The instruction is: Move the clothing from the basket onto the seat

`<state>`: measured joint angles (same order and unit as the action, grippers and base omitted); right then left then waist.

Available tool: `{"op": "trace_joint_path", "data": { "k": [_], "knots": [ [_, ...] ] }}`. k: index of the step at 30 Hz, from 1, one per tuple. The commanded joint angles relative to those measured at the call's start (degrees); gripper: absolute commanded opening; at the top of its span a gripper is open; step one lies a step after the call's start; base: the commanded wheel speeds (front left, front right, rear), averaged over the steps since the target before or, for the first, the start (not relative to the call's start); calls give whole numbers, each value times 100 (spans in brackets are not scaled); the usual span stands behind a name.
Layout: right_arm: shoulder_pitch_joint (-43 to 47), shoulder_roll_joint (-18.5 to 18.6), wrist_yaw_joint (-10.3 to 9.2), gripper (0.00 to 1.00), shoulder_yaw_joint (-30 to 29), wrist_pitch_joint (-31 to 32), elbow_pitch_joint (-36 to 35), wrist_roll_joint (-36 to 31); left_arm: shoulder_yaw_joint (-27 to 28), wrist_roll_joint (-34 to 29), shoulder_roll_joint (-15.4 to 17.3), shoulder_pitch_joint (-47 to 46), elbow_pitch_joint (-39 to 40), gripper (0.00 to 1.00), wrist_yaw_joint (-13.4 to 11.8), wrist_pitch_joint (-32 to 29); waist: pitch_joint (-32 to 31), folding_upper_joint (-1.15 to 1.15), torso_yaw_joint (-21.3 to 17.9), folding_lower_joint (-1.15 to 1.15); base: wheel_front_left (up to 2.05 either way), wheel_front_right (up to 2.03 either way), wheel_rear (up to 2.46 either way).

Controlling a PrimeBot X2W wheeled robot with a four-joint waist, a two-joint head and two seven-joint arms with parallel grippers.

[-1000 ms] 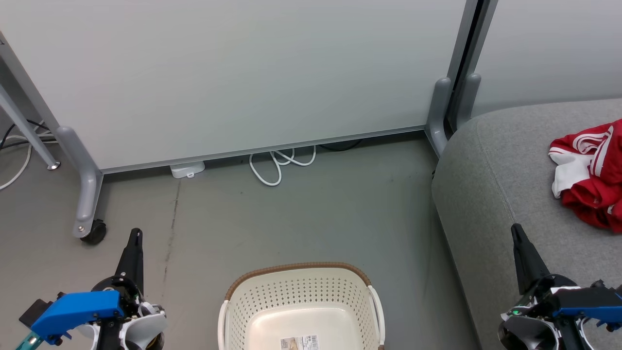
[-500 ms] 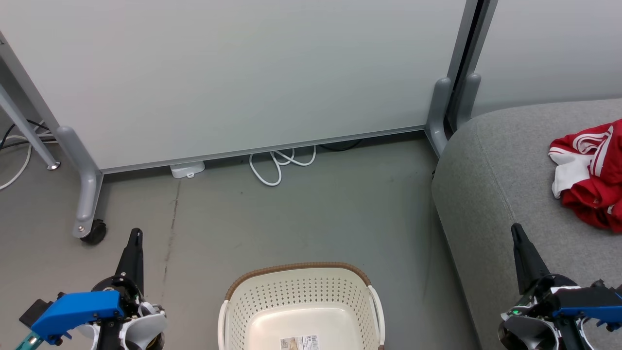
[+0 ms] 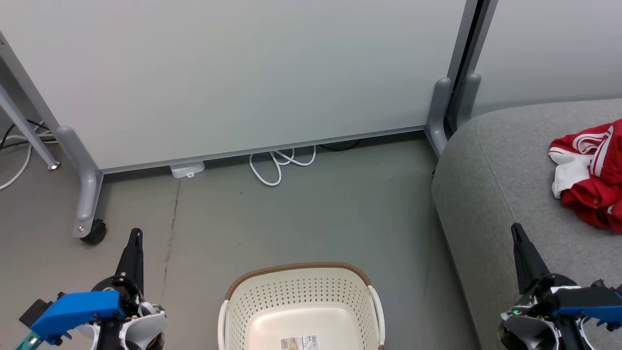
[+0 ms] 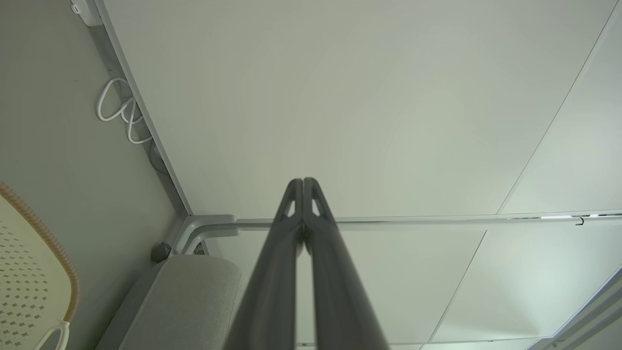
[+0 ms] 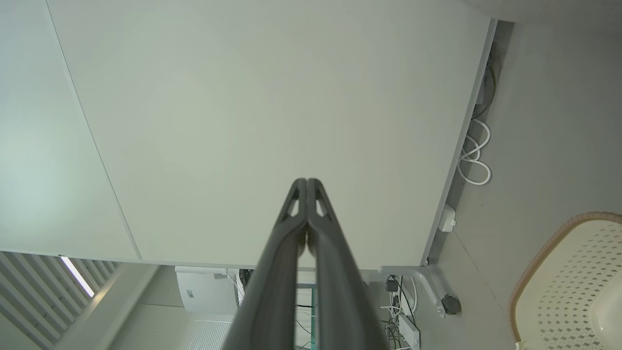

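The cream perforated basket (image 3: 301,291) stands on the floor at the bottom centre, with only a label on its bottom. Red clothing (image 3: 590,175) with white stripes lies crumpled on the grey seat (image 3: 491,194) at the right edge. My left gripper (image 3: 135,234) is shut at the lower left, left of the basket, holding nothing. Over the seat's near part my right gripper (image 3: 516,229) is shut and empty too. In the left wrist view the gripper (image 4: 302,182) points at the white panel, with the basket (image 4: 29,272) at the left edge. The right wrist view has its gripper (image 5: 306,182) likewise closed.
A white partition panel (image 3: 243,73) on grey wheeled legs (image 3: 85,194) stands behind the floor. A white cable loop (image 3: 279,165) and a small white box (image 3: 187,170) lie at its foot. Grey floor (image 3: 316,214) stretches between panel, basket and seat.
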<state>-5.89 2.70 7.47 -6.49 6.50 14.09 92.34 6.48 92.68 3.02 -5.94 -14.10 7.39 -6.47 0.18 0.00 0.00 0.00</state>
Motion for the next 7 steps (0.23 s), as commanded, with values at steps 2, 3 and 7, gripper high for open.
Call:
{"op": "trace_joint_path", "data": {
  "k": [2, 3, 7],
  "knots": [
    [-66, 34, 4, 0, -8, 11, -14, 16, 13, -32, -7, -57, 25, 0, 18, -15, 0, 0, 0, 0, 0, 0, 0],
    [-66, 34, 4, 0, -8, 11, -14, 16, 13, -33, -8, -57, 25, 0, 18, -15, 0, 0, 0, 0, 0, 0, 0],
    [-66, 34, 4, 0, -8, 11, -14, 16, 15, -34, -9, -57, 25, 0, 18, -17, 0, 0, 0, 0, 0, 0, 0]
  ]
}}
